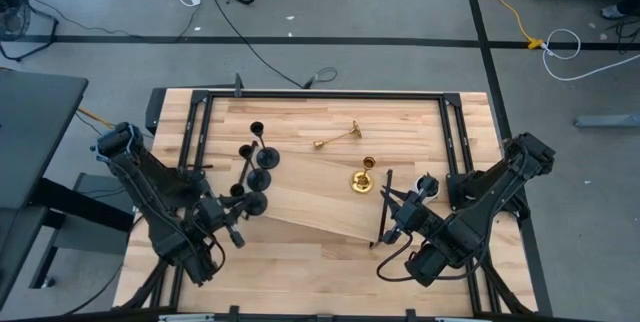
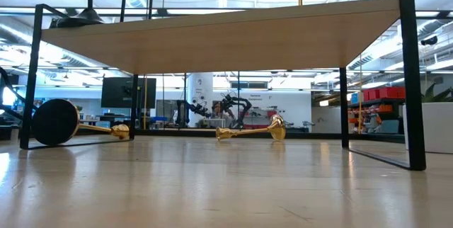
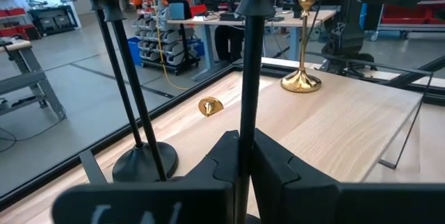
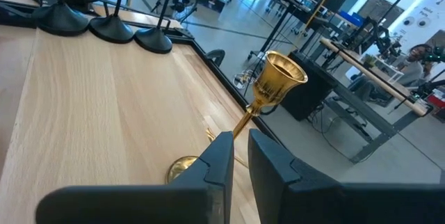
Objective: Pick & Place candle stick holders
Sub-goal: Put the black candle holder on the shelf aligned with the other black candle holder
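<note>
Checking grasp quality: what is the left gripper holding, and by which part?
The left gripper is shut on a black candle stick holder, gripping its thin stem between both fingers.

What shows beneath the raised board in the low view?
Two fallen candle stick holders: a gold one mid-picture, another at left, dark round base showing. The board hides its own top.

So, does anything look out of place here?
Yes: two gold candlesticks lie on their sides on the table, while the other gold one and the black ones stand upright. The left gripper holds one black stem.
</note>
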Controlling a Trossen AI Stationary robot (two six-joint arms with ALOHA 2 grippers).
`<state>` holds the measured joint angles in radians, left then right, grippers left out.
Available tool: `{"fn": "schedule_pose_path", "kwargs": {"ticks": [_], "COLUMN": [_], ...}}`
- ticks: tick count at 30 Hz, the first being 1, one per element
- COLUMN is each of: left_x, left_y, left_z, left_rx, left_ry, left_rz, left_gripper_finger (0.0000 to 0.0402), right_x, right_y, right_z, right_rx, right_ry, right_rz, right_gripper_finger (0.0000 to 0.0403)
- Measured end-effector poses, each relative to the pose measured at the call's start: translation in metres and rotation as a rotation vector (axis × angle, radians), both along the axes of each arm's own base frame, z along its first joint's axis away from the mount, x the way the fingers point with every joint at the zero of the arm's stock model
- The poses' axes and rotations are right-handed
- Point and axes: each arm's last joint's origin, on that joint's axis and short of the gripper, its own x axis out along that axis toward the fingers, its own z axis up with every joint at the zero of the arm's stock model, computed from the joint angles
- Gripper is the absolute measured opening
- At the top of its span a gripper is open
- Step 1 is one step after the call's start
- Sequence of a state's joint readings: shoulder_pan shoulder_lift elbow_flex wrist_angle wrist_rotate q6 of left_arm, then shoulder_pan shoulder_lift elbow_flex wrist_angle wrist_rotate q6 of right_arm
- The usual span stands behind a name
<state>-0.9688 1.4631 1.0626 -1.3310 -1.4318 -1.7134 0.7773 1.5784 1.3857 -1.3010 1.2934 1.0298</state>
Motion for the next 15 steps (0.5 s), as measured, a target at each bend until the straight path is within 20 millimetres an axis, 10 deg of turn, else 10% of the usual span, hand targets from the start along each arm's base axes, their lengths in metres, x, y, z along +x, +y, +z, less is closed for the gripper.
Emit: {"fn": "schedule_pose_path", "kwargs": {"ticks": [15], "left_x": [0.0002], "left_y": [0.0007], "left_z": [-0.0006], "left_rx": [-0.002], "left_ry": [0.004], "left_rz": [0.004], "left_gripper_finger": [0.0105], "right_x": [0.0005], "right_y": [-0.0003], "right_z": [0.0], "right_rx": [0.002], "right_ry": [-0.002], "right_rz": [-0.002], "right_gripper_finger": [0.0049]}}
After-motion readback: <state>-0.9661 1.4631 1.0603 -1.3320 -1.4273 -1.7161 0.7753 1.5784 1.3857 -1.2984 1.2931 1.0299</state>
